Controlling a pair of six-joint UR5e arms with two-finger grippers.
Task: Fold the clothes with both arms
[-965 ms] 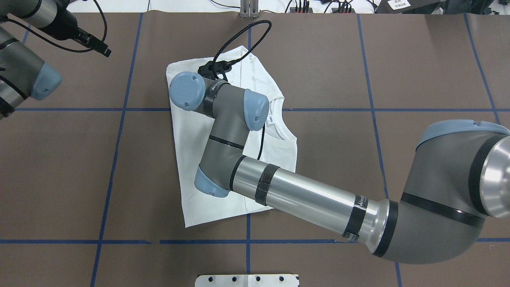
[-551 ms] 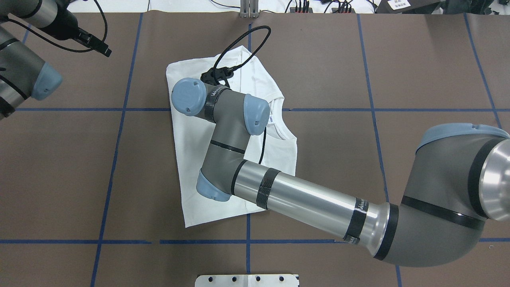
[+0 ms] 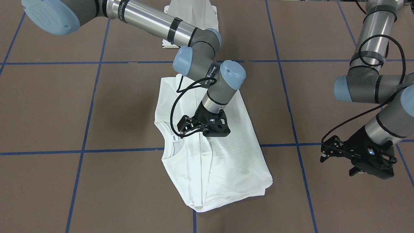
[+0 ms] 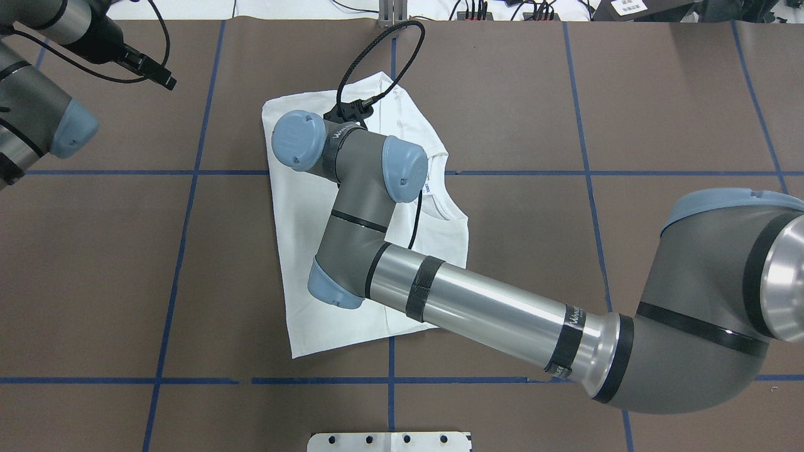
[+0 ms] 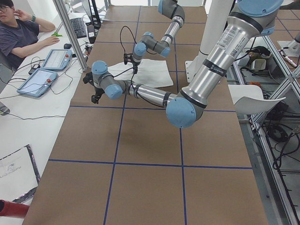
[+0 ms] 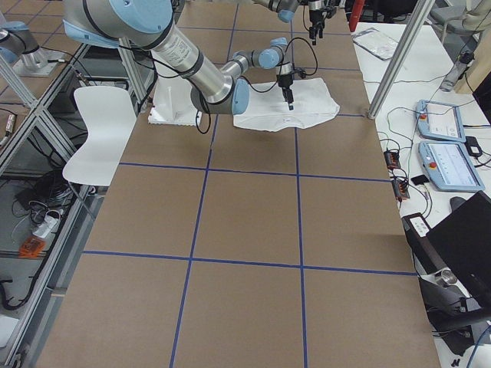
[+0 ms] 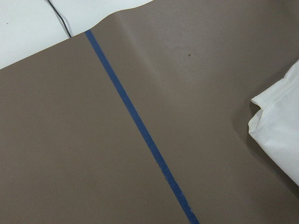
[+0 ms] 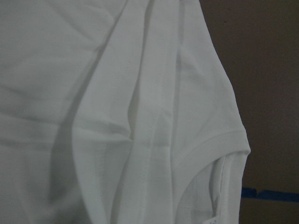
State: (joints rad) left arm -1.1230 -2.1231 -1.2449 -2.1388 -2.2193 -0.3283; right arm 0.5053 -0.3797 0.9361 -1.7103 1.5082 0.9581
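The clothes are one white shirt (image 3: 223, 168) lying folded into a compact slab on the brown table, with its ribbed collar (image 3: 166, 155) and neck label (image 3: 174, 138) showing. My right arm (image 4: 477, 307) reaches across it. Its gripper (image 3: 216, 132) points down just over the upper middle of the shirt (image 4: 301, 251); I cannot tell whether the fingers are open or shut. The right wrist view shows creased cloth (image 8: 93, 93) and the collar edge, with brown table and a strip of blue tape beside them. My left gripper (image 3: 368, 170) hangs off to the side, well away from the shirt (image 7: 280, 126), and it is open.
Blue tape lines (image 4: 188, 172) divide the brown table cover. The white pedestal base plate (image 4: 389, 441) sits at the robot's edge. A seated person (image 5: 18, 33) and tablets (image 5: 47, 70) are at a side desk. A white chair (image 6: 96, 130) stands beside the table.
The right wrist has shifted slightly over the shirt, and its cable loop has swung higher toward the far table edge. The shirt and left arm have not moved.
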